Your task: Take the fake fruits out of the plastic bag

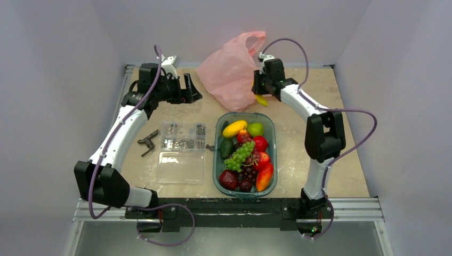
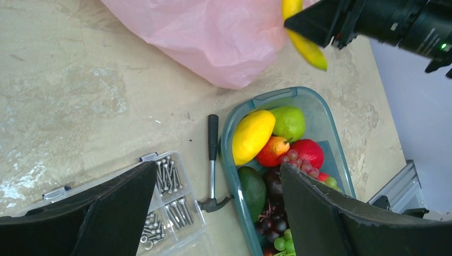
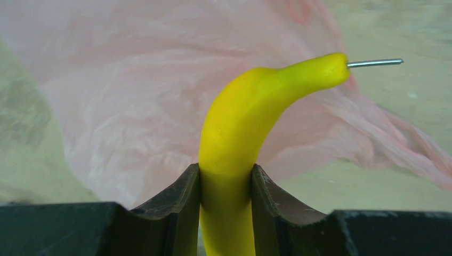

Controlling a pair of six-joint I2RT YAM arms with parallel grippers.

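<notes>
The pink plastic bag lies crumpled at the back middle of the table, one handle loop up. My right gripper hovers at its right edge, shut on the yellow banana. In the right wrist view the banana stands between the fingers, in front of the bag. My left gripper is open and empty, just left of the bag. The green tray holds a green grape bunch, a red apple, an orange-red mango and other fruits.
A clear box of screws with its lid open lies left of the tray. A small hammer lies against the tray's left rim. A dark tool lies left of the screw box.
</notes>
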